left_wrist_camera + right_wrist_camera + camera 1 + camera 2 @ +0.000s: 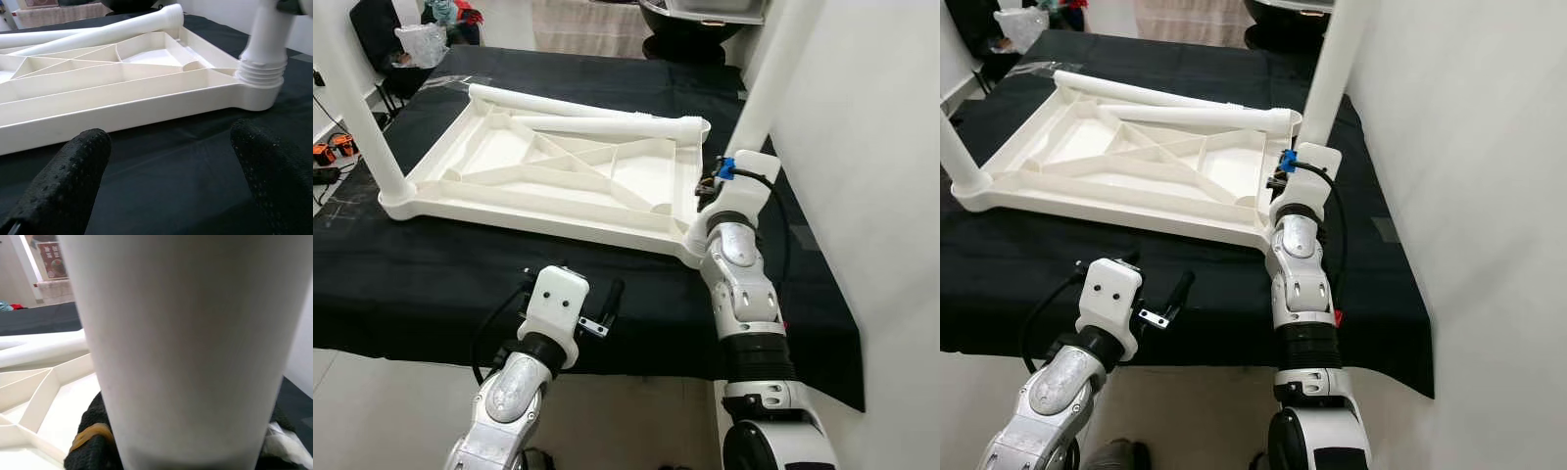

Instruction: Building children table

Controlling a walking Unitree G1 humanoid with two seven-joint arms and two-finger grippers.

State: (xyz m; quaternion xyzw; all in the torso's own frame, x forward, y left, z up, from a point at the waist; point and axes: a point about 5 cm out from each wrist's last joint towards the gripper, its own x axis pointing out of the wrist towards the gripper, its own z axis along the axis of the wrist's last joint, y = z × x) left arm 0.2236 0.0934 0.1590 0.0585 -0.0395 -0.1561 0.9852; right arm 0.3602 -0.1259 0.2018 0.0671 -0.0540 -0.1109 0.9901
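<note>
Black cloth (431,284) covers work surface, edge hanging over front. White wall (871,147) on right. Pale tiled floor (372,411) below. Dark chair (377,34) at far left with crumpled clear plastic bag (421,41) beside it. Orange-black items (333,149) with cables on floor, far left.

1. Lighting: bright and even in both head views; soft shadows only.
2. White tabletop (558,171) near overexposure; the black cloth (431,284) holds little detail.
3. Head views sharp, slight bending at frame edges.
4. Left wrist view: foreground fingers (73,181) soft, out of focus.
5. Right wrist view: close white leg (186,347) blurred, shaded at lower frame.
</note>
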